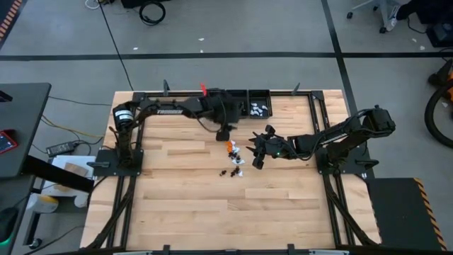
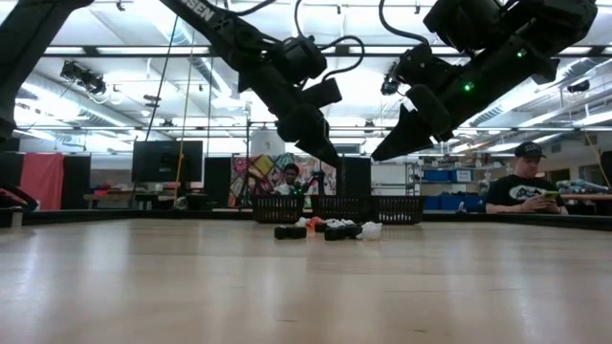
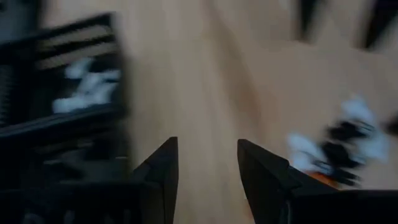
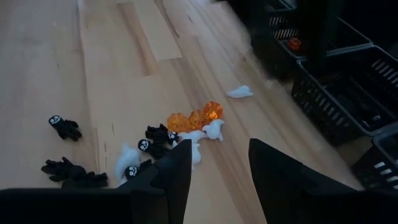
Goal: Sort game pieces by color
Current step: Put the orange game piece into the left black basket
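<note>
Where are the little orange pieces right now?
From above, the orange pieces lie mid-table atop the small pile, between both pincers; in the right wrist view they touch white pieces, black pieces beside them.

Game pieces [image 4: 186, 127] lie loose on the desk [image 4: 50, 74] in a small cluster: 3 translucent orange ones touching in a row, white ones just beside them, black figures with white faces mixed in. 1 white piece [image 4: 239, 92] sits apart toward the bins, a few black ones [image 4: 64, 128] off the other way. More white pieces [image 1: 257, 108] lie in 1 bin.
</note>
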Tool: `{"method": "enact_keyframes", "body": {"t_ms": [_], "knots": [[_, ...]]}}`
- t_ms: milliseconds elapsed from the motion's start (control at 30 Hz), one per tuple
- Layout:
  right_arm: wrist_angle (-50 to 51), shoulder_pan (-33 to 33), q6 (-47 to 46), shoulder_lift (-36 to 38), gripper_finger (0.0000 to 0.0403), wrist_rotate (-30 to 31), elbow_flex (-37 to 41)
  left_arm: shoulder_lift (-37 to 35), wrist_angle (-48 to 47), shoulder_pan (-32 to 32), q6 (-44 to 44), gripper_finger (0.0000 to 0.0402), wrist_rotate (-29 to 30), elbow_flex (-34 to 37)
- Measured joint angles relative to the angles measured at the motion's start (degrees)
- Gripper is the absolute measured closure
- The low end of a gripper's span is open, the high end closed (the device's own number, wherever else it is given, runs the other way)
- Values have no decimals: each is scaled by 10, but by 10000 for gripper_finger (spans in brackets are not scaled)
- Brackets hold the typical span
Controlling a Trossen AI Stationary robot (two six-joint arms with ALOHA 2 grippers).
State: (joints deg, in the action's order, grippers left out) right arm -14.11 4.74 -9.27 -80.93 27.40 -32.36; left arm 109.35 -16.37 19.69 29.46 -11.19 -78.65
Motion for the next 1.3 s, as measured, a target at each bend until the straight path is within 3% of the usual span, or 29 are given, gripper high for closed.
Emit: {"method": "enact_keyframes", "body": {"t_ms": [433,1000,1300], "knots": [[-28,1,19,0,238,0,0,-7,56,-37,4,260,0,99],[-43,1,19,0,238,-15,0,-7,39,-7,58,260,-17,109],[-65,1,21,0,238,-16,0,-6,8,-23,40,260,-6,109]]}}
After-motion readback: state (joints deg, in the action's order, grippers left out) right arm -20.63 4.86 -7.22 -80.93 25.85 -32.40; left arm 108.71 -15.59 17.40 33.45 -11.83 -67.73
